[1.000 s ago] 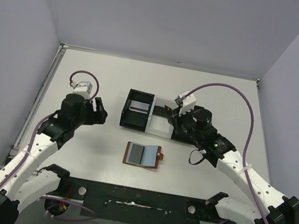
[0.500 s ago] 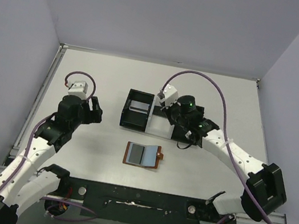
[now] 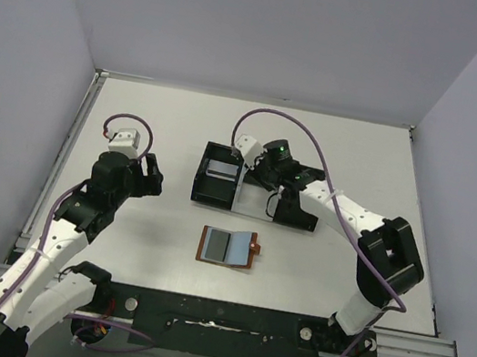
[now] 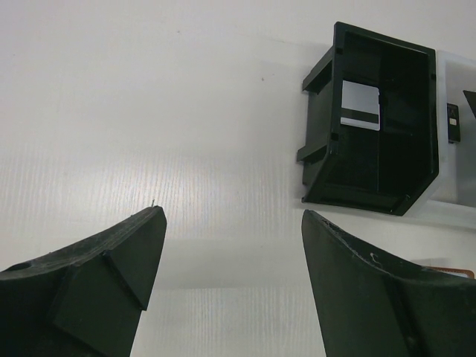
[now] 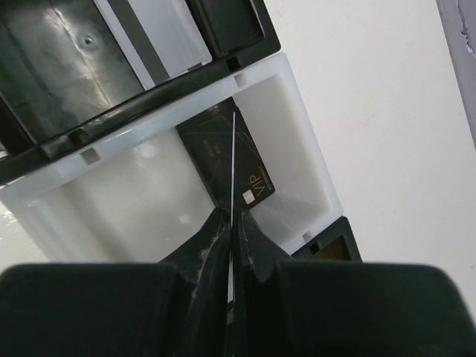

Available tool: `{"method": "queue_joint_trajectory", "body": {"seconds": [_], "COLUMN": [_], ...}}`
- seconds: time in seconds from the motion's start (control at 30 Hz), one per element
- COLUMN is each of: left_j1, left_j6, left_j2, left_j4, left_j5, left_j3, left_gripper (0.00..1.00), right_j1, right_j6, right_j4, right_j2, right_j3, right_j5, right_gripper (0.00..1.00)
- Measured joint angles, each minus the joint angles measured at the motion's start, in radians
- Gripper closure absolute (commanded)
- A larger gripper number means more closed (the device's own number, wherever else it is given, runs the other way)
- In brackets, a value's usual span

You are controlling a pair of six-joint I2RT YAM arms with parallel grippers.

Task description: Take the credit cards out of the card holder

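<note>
My right hand (image 5: 232, 223) is pinched shut on a thin card (image 5: 233, 163) that I see only edge-on. It hangs over the white middle compartment of the black-and-white three-compartment plastic tray (image 3: 198, 181). On that compartment's floor lies a black card printed "VIP" (image 5: 256, 186). My left hand (image 4: 230, 245) hovers with its fingers spread wide and nothing between them, at 9 o'clock from the tray.

The small brown leather bifold card holder (image 3: 228, 247) lies flat on the white surface (image 3: 157, 118) at 6 o'clock from the tray. It is spread open, blue-grey pockets facing up, with its snap tab sticking out toward 3 o'clock. I cannot tell whether any card is in its pockets.

Compared with a second ago, the right arm has swung in from the 3 o'clock side, bringing its hand across the tray toward 9 o'clock. The left arm has barely shifted, and the card holder has not moved.

I count three cards: the held one, the black one, and a silver card with a dark stripe (image 4: 361, 105) in the tray's black 9 o'clock compartment. There is one card holder and one tray.
</note>
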State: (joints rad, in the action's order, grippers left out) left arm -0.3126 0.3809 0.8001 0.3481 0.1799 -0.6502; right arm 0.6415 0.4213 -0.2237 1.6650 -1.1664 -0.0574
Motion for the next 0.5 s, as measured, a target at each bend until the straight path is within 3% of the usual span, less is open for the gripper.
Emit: {"method": "queue_joint_trajectory", "body": {"seconds": [0.5], "left_j1": [0.000], "left_j6": [-0.002], "left_j2": [-0.002], "left_j4": [-0.001], "left_j5": [-0.001], "left_j3": [0.000], "left_gripper": [0.27], "right_j1": [-0.023], "right_j6": [0.294], "right_j4": [-0.005], "right_j2": [0.197], "right_j3": [-0.104], "right_j5": [-0.027], "right_gripper": [1.00]}}
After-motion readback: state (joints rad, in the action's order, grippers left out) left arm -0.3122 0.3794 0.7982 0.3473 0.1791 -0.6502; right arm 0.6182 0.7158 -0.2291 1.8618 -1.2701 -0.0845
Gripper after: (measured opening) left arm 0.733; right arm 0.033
